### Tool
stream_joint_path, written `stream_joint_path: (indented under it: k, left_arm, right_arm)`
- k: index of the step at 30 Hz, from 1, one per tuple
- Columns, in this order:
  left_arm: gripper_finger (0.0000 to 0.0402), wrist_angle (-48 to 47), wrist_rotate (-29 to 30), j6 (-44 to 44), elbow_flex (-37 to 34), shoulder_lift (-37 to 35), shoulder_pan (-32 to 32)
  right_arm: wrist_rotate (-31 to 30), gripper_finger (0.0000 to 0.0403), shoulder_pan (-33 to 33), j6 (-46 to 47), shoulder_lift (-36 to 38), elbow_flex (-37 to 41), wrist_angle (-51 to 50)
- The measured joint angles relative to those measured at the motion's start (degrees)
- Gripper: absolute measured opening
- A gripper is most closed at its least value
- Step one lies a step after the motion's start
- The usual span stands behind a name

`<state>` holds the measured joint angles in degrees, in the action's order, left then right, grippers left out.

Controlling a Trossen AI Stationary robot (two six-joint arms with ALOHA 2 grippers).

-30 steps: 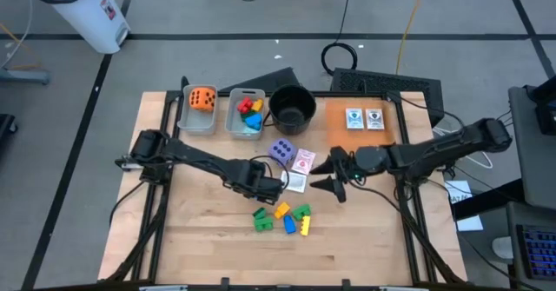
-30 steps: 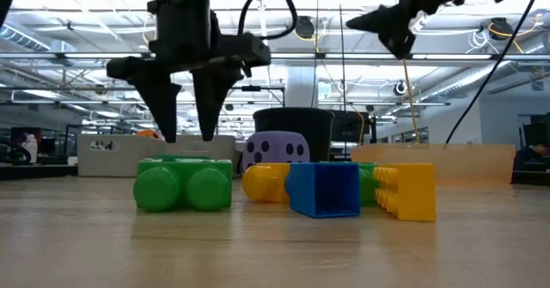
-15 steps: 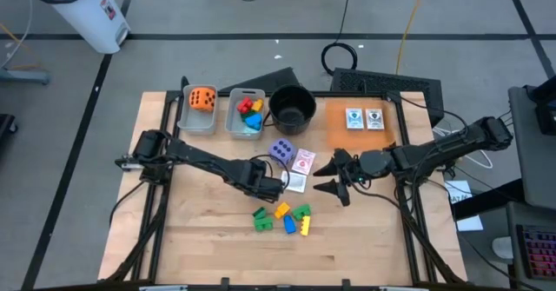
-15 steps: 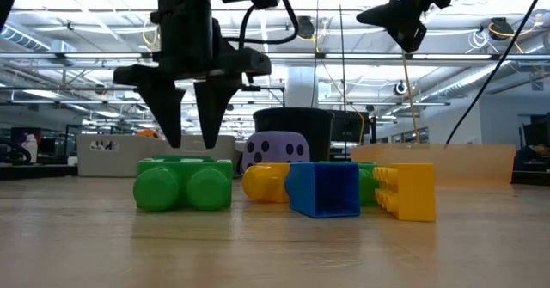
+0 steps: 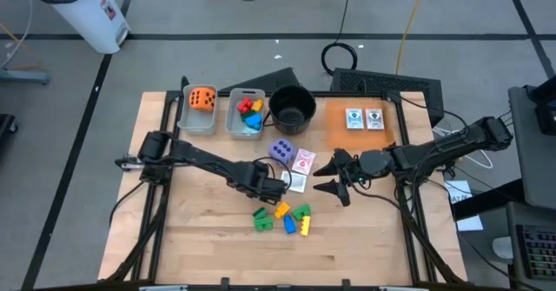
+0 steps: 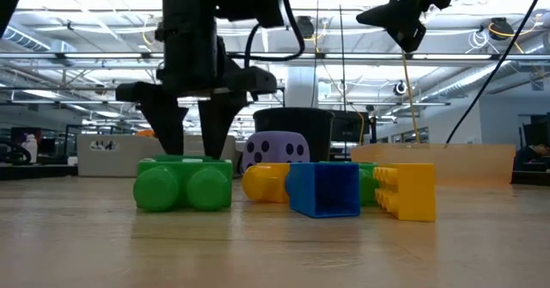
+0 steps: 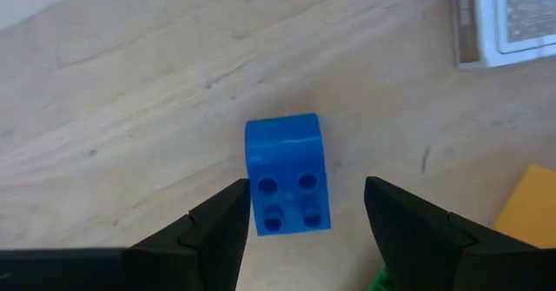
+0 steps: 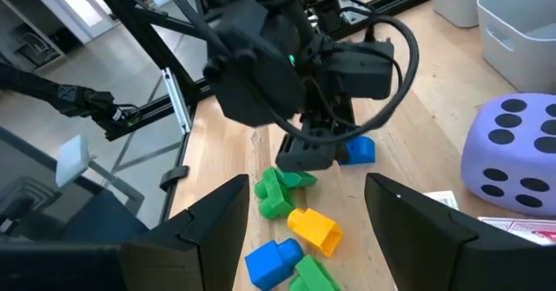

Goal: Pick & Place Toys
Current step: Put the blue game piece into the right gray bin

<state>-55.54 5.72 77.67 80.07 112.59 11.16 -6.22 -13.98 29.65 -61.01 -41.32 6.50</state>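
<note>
Two grey rectangular plastic bins are set side by side at the far edge of the wooden table [image 5: 208, 248]. The left bin [image 5: 185, 120] holds an orange die with black spots [image 5: 202, 99]; the right bin [image 5: 233, 128] holds a heap of small red, blue and yellow plastic blocks [image 5: 250, 113]. Next to them stands a round black pot [image 5: 292, 108], whose contents cannot be made out.

A purple die with dark spots [image 5: 281, 150] and white-edged picture cards [image 5: 301, 162] lie on the table near the pot, and two more cards [image 5: 364, 118] rest on an orange mat [image 5: 339, 135].

The left gripper [image 7: 306, 217] is lowered over a small blue studded block [image 7: 285, 187] — its fingers are spread on either side of it, nothing clasped. Green [image 5: 261, 218], yellow [image 5: 281, 210] and blue blocks [image 5: 290, 225] are clustered just beside it.

The right gripper [image 5: 328, 175] is held above the table beside the cards, fingers parted and empty.
</note>
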Motion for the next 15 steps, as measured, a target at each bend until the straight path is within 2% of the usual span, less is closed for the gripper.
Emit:
stream_joint_path:
  k: [15]
  left_arm:
    - [0.0234, -0.82, -0.19, 1.7, -0.01, 1.47, -0.28]
  right_arm:
    - [0.02, 0.0226, 0.0, -0.02, 0.0, -0.04, -0.37]
